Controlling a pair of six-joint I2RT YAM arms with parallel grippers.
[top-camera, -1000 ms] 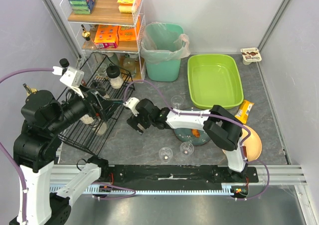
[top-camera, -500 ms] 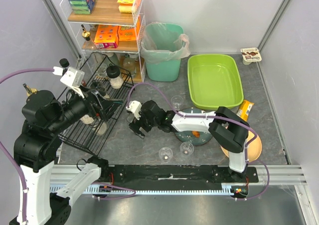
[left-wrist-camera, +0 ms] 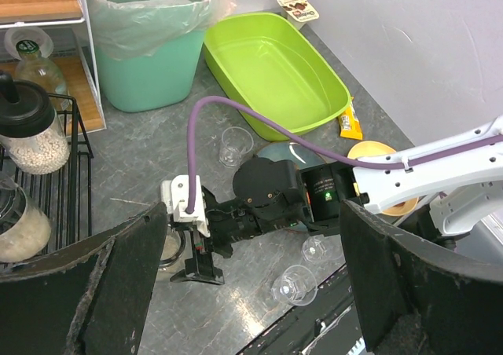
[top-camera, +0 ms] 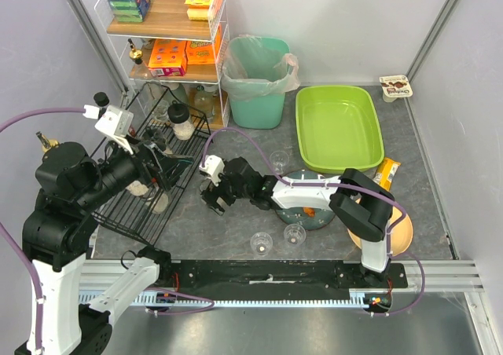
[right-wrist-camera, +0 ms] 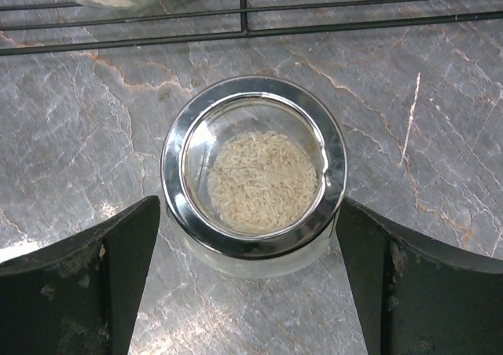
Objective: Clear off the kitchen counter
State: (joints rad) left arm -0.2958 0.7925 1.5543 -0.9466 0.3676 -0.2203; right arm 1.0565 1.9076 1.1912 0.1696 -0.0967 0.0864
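Note:
A glass jar of rice with a chrome rim stands upright on the kitchen counter just in front of the black wire rack. My right gripper hangs over it, open, one finger on each side and neither touching. The top view shows this right gripper stretched left to the rack's edge. In the left wrist view the jar peeks out behind the right gripper. My left gripper is raised over the rack, open and empty. Seen from its own wrist, the left gripper looks down on the kitchen counter.
Three clear cups stand on the counter. A teal plate lies under the right arm, an orange plate and a snack packet to the right. At the back are a lime tub, a teal bin and a pudding cup.
The right arm has shifted slightly, its gripper now a little higher. The left arm has not moved.

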